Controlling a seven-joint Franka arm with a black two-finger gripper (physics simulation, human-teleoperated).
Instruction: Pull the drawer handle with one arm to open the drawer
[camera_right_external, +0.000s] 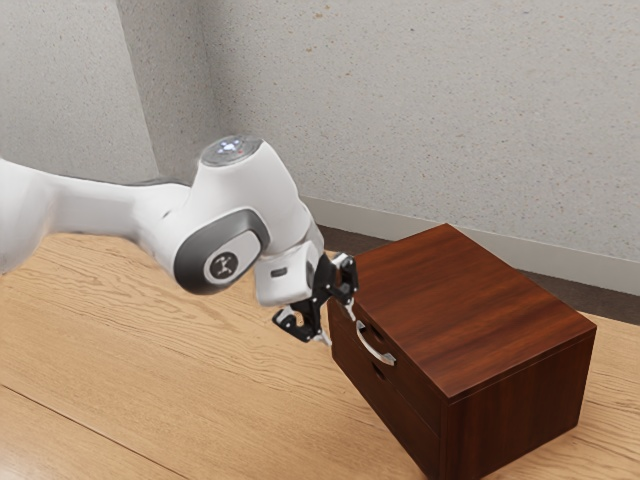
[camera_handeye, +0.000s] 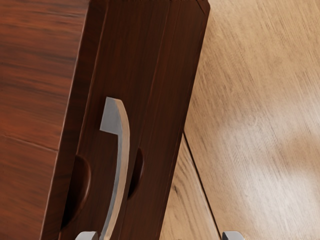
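gripper (camera_right_external: 330, 308) just off drawer (camera_right_external: 405, 375) front, jaws spread wide, nothing clamped; silver handle (camera_handeye: 116, 165) beside one fingertip (camera_handeye: 87, 235).

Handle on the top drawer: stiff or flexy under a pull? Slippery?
The handle looks like a solid metal bar, so it is probably stiff under a pull. Its smooth, glossy curve may let fingers slide along it unless they hook behind the bow. It bows off the drawer front, so a pull likely moves the drawer, not the handle alone.
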